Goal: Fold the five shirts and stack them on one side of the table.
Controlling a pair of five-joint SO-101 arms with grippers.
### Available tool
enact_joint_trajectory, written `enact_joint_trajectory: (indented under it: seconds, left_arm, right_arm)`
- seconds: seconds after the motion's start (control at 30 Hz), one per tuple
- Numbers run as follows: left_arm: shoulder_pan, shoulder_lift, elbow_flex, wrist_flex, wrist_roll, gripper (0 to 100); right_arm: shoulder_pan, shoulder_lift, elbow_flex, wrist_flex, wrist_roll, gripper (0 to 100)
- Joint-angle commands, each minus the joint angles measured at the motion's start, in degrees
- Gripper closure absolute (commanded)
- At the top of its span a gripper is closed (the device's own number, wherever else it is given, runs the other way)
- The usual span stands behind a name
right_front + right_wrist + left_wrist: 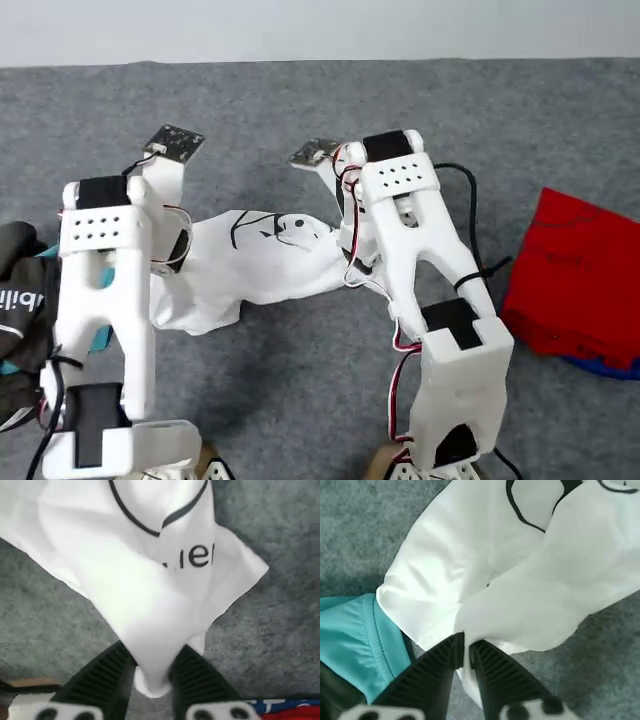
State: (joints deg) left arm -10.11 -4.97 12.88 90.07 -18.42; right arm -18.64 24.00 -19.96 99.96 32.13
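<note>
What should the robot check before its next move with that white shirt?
1. Left gripper gripping the white shirt: ok, shut on its edge.
2. Right gripper gripping it: ok, cloth pinched between the fingers.
3. Shirt lying flat: not ok, bunched and wrinkled.
4. Teal shirt clear of it: cannot tell, they lie very close.
5. Stack started: ok, red shirt lies folded at one side of the table.
</note>
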Motion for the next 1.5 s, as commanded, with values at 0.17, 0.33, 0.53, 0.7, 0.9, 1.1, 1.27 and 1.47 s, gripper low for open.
enact_joint_trajectory:
  seconds: [0.17, 0.33, 0.53, 0.7, 0.9, 1.1, 1.27, 1.47]
  left_arm:
    - [-3.6, 0.09, -0.22, -2.02, -0.7, 100]
    - [-7.12, 0.18, -0.22, -4.04, -0.97, 100]
    - [-8.88, 0.35, -0.13, -4.31, -3.52, 100]
    - [-9.05, 5.98, -0.13, -4.92, -3.52, 100]
    - [-9.05, 13.98, -0.57, -5.27, -3.52, 100]
    - [-9.14, 14.42, -0.4, -7.38, -3.43, 100]
    - [-9.05, 14.59, -0.48, -7.56, -3.43, 100]
    - [-9.05, 14.77, -0.48, -7.56, -3.43, 100]
  right_arm:
    - [0.4, -10.33, -1.58, 3.03, -1.76, 74.3]
    - [-0.66, -14.64, 0.44, 3.12, -1.76, 74.3]
    - [-4.44, -16.84, 10.81, 3.03, -2.81, 74.4]
    - [-11.56, -19.38, 19.25, 3.03, -7.3, 74.5]
    - [-18.33, -24.31, 27.08, 2.95, -9.32, 74.5]
    - [-18.86, -32.48, 33.76, 2.95, -9.58, 74.6]
    - [-18.68, -32.22, 40.53, -0.31, -9.49, 74.6]
    - [-18.77, -25.98, 41.41, -9.89, -9.41, 74.6]
